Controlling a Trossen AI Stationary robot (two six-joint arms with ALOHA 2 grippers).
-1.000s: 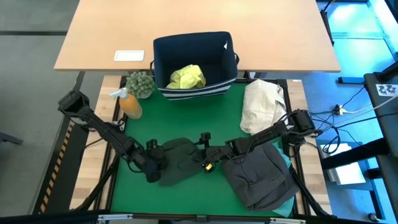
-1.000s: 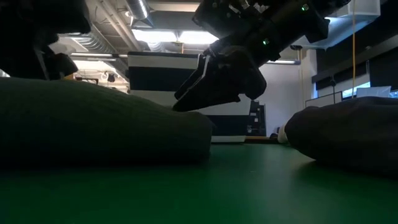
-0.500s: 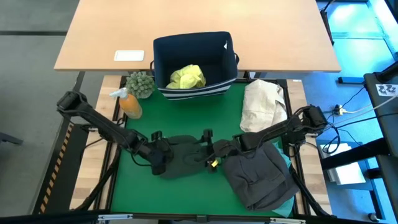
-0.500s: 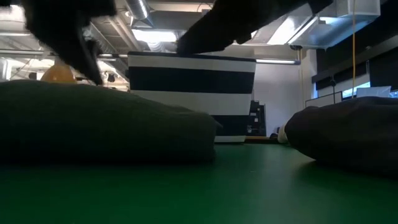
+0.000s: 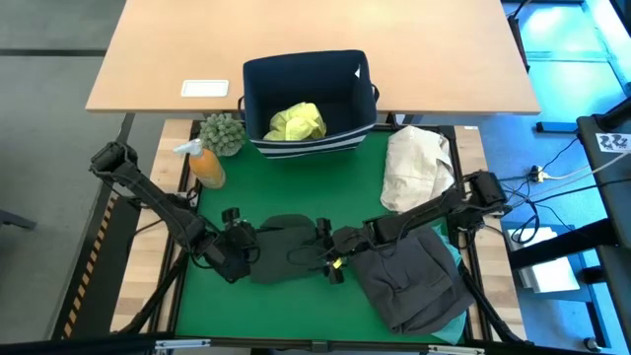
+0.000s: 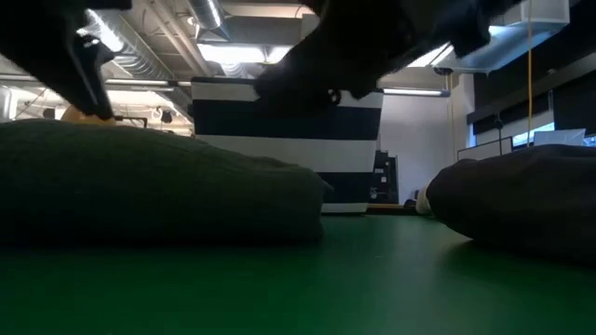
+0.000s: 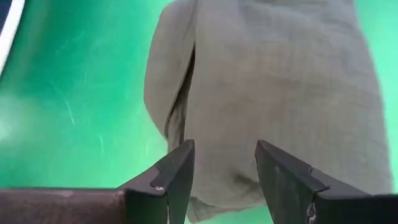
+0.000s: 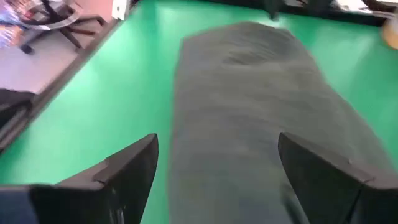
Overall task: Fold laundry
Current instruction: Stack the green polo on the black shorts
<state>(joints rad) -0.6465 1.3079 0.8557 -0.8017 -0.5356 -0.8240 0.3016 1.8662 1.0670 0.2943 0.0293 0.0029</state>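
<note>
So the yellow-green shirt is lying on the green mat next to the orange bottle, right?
Not quite. The yellow-green shirt is inside the navy bin, not on the green mat. The high view shows it. The orange bottle stands apart, at the mat's back left corner.

Since one second ago, the left gripper (image 5: pixel 235 242) has shifted along the left edge of the dark olive garment (image 5: pixel 281 247), moving first toward the centre of the bench (image 5: pixel 296 177) and then back outward. The right gripper (image 5: pixel 327 254) has stayed near the garment's right edge, rising a little. The garment's outline has stayed much the same.
</note>
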